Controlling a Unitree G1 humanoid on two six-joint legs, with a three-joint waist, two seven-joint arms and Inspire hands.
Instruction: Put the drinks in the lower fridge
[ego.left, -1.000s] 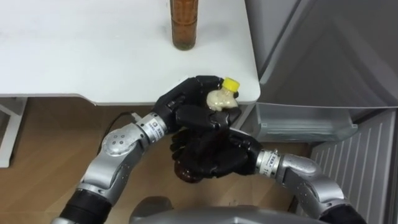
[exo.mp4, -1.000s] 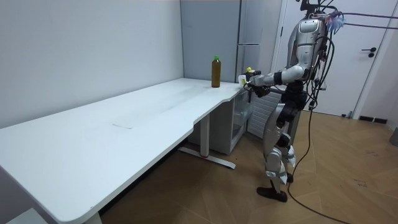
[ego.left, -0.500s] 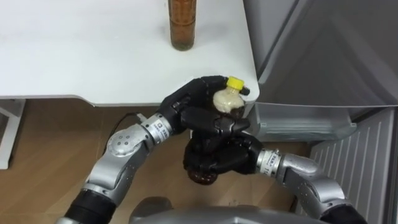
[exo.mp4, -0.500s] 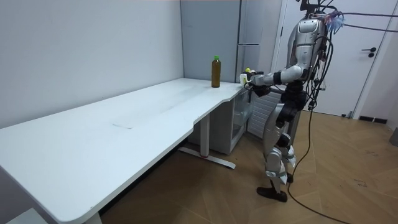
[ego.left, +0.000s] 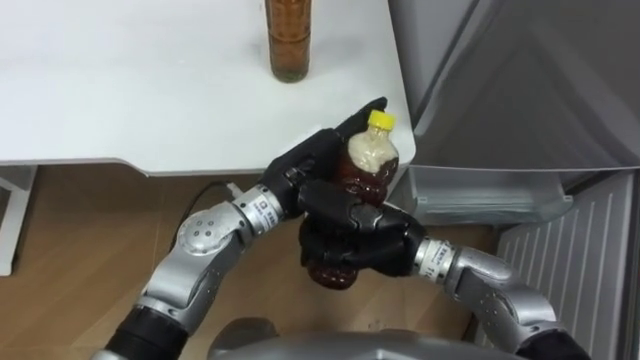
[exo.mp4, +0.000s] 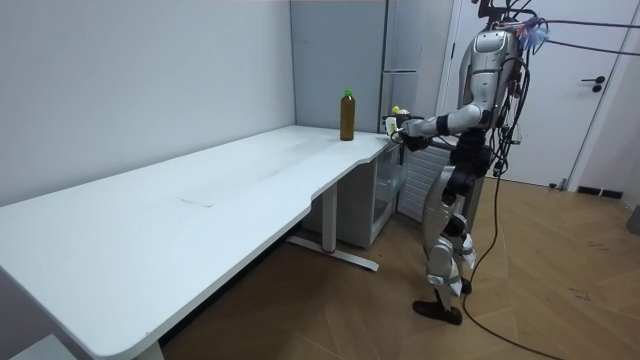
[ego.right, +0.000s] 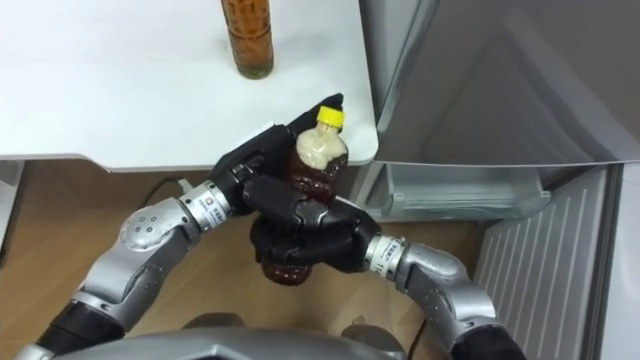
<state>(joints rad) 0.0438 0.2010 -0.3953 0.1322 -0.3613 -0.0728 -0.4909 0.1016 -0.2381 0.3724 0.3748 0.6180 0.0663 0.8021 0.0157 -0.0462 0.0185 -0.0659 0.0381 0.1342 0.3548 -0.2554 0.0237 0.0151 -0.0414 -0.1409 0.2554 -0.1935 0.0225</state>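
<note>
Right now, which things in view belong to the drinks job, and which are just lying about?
Job: small yellow-capped bottle of dark drink, gripped by right hand; tall brown green-capped bottle; open grey lower fridge.
Just about: white table; wooden floor; white room door.

No words, numbers, brands or signs can be read: the yellow-capped bottle (ego.left: 366, 158) and the brown bottle (ego.left: 287, 40) on the white table (ego.left: 120, 80) show no legible label, and print on the wrist bands (ego.left: 258, 208) is too small to make out.
</note>
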